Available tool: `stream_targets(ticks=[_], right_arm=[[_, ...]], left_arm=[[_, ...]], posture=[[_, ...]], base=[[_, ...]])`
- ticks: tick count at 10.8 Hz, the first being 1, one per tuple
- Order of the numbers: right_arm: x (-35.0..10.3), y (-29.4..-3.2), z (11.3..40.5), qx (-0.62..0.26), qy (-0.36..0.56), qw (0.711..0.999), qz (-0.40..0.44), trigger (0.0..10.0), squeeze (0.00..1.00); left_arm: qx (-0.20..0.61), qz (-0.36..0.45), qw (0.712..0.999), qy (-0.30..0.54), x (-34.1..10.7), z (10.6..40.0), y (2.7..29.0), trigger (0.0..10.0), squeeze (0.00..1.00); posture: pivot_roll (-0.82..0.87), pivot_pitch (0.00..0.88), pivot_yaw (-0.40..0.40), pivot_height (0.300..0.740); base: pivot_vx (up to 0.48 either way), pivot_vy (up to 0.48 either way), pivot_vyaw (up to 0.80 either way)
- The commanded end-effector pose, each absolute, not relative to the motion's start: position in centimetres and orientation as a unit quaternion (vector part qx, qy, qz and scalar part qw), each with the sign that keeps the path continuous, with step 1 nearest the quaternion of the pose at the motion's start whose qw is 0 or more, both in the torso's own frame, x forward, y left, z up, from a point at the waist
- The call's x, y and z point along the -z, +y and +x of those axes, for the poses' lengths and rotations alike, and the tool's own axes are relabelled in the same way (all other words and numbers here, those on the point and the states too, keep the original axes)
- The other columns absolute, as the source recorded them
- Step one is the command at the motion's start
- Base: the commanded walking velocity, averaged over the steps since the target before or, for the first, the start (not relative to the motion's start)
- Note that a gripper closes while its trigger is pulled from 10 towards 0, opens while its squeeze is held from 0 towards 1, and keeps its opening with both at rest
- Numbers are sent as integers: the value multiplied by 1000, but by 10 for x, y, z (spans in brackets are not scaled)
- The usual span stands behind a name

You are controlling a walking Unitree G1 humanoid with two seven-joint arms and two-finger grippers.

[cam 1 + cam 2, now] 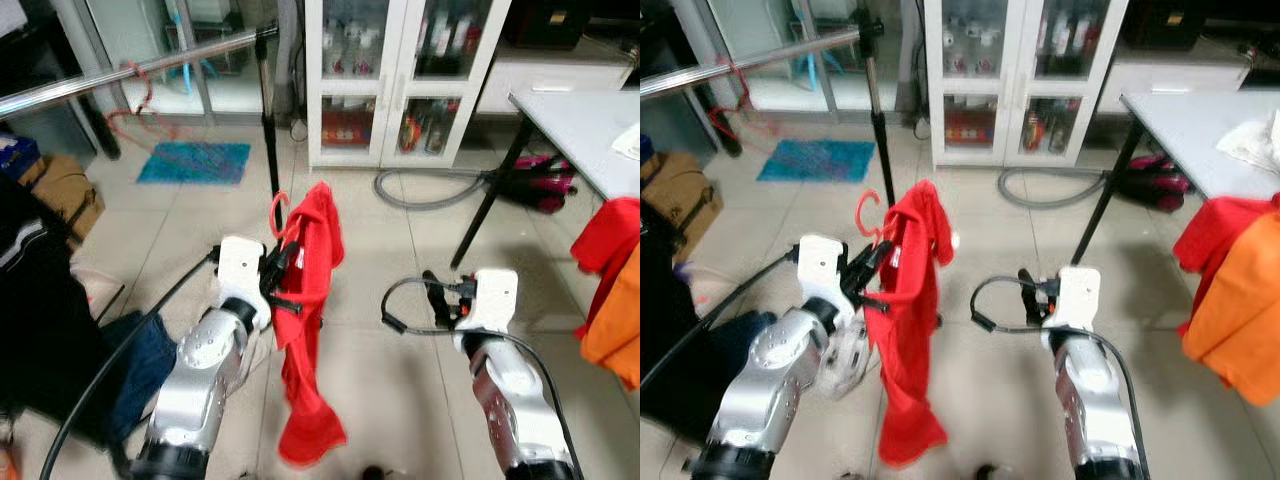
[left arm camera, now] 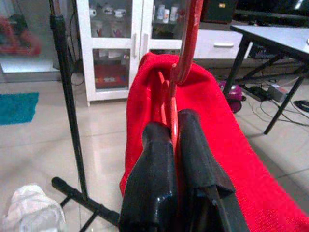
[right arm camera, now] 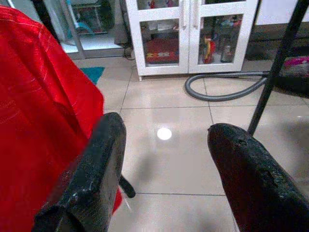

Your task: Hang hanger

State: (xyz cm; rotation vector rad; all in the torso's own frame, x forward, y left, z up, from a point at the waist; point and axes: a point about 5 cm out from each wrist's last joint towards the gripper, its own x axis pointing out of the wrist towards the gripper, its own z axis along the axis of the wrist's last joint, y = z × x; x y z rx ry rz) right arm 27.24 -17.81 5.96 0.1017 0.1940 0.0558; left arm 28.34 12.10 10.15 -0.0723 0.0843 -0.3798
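Your left end effector (image 2: 175,145) is clamped tight on the red hanger (image 2: 179,72); the left wrist view shows both black fingers (image 2: 152,159) pressed on the thin red wire just below the hook, a detail the head cameras leave too small to read. From the head you see what the wrist camera cuts off: the hanger's hook (image 1: 279,212) curls up to the left of the red shirt (image 1: 305,320), and the shirt drapes down from the hanger past your left forearm toward the tiled floor (image 1: 400,400).

Your right end effector (image 3: 164,164) is spread wide and grips nothing; its wrist view looks across the floor with the red shirt filling one side.

The silver rail (image 1: 130,72) runs across the upper left of the head views, well above and away from the hanger, carried by a black stand pole (image 1: 268,110) that rises just behind the shirt. A white glass-door cabinet (image 1: 400,80) stands behind, with a grey hose (image 1: 430,190) coiled on the floor before it. A table (image 1: 585,130) sits at your right, with red and orange cloth (image 1: 615,290) hanging at its near end. Dark clothing (image 1: 40,300) hangs at your far left.
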Motion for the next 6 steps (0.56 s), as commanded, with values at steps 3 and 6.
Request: stream_targets(ticks=[3, 6], right_arm=[[-56, -181, 272, -36, 109, 992, 61, 10000, 0], [-54, -184, 272, -46, 117, 989, 75, 10000, 0]], left_arm=[[182, -35, 982, 22, -108, 284, 123, 10000, 0], [175, -26, 984, 29, -105, 282, 122, 10000, 0]], posture=[[-48, 0, 20, 740], [-45, 0, 21, 740]], base=[[0, 0, 0], [0, 0, 448]])
